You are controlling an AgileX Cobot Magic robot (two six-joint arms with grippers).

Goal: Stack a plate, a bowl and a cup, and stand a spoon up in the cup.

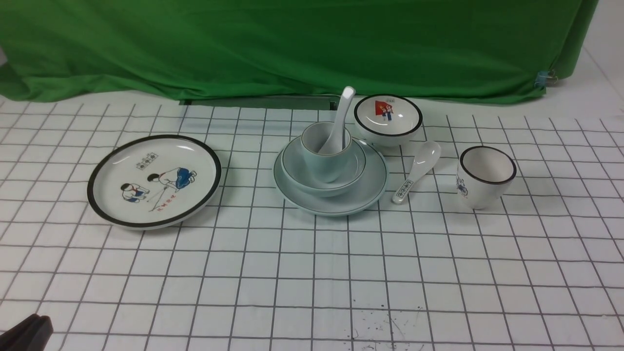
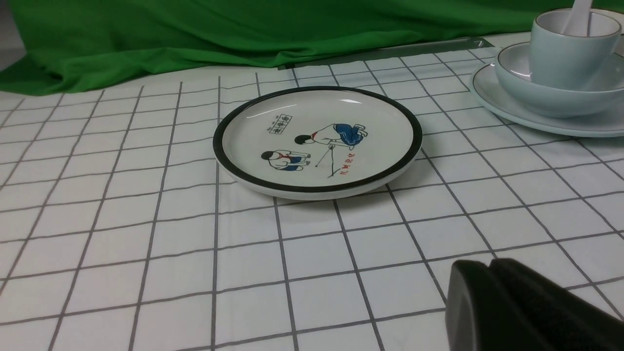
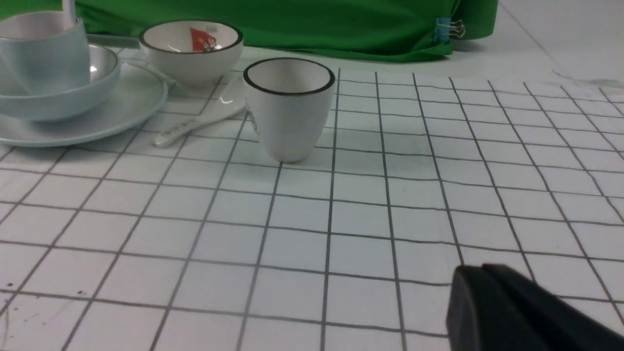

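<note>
At the table's middle the pale blue-green plate [image 1: 363, 195] carries the matching bowl [image 1: 355, 168], and the pale blue-green cup [image 1: 321, 158] stands in the bowl. A plain white spoon [image 1: 341, 117] leans upright in the cup, handle up. The same stack shows as plate [image 2: 492, 95], bowl [image 2: 551, 100] and cup [image 2: 568, 48] in the left wrist view, and at the edge of the right wrist view. My left gripper [image 2: 490, 265] is shut and empty, low over the cloth near the front left corner [image 1: 29, 331]. My right gripper [image 3: 480, 270] is shut and empty, out of the front view.
A black-rimmed plate with cartoon children [image 1: 153, 180] lies at the left. Behind the stack to the right sits a small flag-picture bowl [image 1: 388, 119]. A patterned-handle spoon [image 1: 419, 168] and a black-rimmed white cup [image 1: 485, 175] lie to the right. A green cloth [image 1: 292, 44] backs the table.
</note>
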